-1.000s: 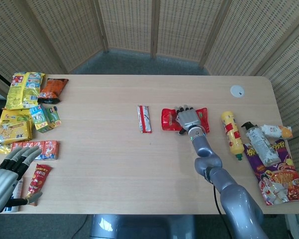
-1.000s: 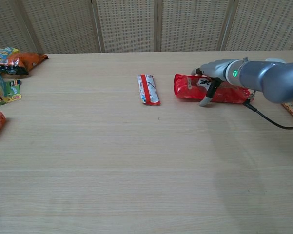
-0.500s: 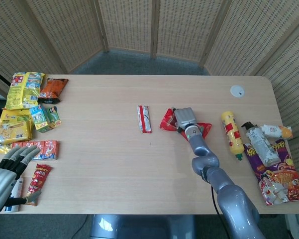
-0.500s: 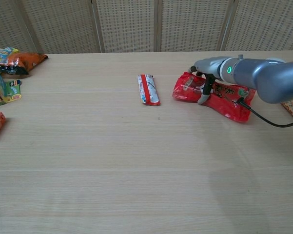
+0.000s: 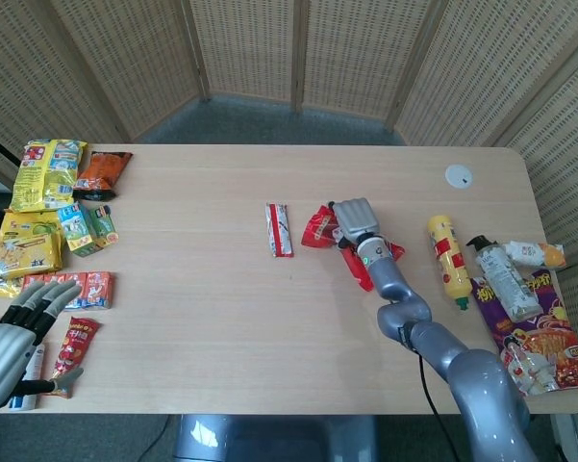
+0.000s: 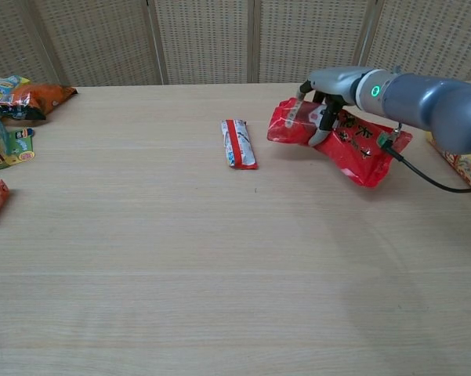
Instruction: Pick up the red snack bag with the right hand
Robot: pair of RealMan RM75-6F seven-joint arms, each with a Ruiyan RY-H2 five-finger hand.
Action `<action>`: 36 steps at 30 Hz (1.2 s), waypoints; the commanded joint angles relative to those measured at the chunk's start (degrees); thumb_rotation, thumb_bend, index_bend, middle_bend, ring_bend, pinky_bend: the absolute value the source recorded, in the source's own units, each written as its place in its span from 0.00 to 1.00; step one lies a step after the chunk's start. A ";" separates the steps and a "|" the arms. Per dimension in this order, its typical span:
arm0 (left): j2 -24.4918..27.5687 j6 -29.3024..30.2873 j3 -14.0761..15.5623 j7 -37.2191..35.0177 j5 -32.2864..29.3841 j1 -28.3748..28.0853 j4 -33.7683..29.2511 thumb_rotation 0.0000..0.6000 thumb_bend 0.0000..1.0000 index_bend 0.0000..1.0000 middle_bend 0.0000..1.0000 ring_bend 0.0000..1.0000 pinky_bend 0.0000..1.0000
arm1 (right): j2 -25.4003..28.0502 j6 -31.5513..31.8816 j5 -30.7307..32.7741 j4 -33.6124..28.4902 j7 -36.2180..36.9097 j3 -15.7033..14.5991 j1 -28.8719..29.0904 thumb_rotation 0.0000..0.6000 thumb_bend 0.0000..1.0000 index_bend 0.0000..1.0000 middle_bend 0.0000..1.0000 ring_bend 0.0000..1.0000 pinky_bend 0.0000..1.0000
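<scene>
My right hand (image 5: 355, 220) (image 6: 327, 92) grips the red snack bag (image 5: 317, 227) (image 6: 353, 149) from above and holds it off the table, tilted, with its right end hanging lower. The bag hangs just right of a small white-and-red packet (image 5: 279, 229) (image 6: 238, 143) lying flat mid-table. My left hand (image 5: 12, 339) hovers at the table's near left corner with its fingers apart, holding nothing; the chest view does not show it.
Several snack packs (image 5: 48, 207) crowd the table's left edge. A yellow bottle (image 5: 447, 254), a white bottle (image 5: 501, 277) and a purple bag (image 5: 534, 339) lie at the right. A white disc (image 5: 459, 175) sits at the far right.
My right hand closed on the red bag and lifted it from flat on the table, drawing it slightly left and up. The left hand barely shifted.
</scene>
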 commanded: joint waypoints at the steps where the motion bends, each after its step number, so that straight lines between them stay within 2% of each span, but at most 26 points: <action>1: -0.34 -0.63 -0.05 -0.08 -0.07 -0.36 0.14 0.93 0.20 0.00 0.00 0.00 0.00 | 7.68 5.35 2.51 -12.59 -6.19 1.98 -2.49 1.00 0.34 0.66 1.00 1.00 1.00; 9: -1.56 -1.72 0.83 -0.23 0.65 -0.36 0.40 0.93 0.20 0.00 0.00 0.00 0.00 | 19.64 13.42 11.48 -37.00 -16.35 6.24 -4.73 1.00 0.35 0.66 1.00 1.00 1.00; 14: -2.61 -0.45 2.30 -0.70 2.14 1.19 1.16 0.93 0.20 0.00 0.00 0.00 0.00 | 24.46 17.23 15.53 -47.01 -19.04 8.29 -4.85 1.00 0.35 0.67 1.00 1.00 1.00; 21: -3.03 1.48 3.74 -0.39 3.92 2.99 1.71 0.93 0.20 0.00 0.00 0.00 0.00 | 27.86 20.07 17.64 -54.12 -19.56 9.69 -4.12 1.00 0.36 0.67 1.00 1.00 1.00; 36: -1.68 4.55 5.72 2.55 7.88 5.66 -0.42 0.93 0.20 0.00 0.00 0.00 0.00 | 31.16 23.25 17.30 -60.03 -17.19 8.97 -4.15 1.00 0.36 0.67 1.00 1.00 1.00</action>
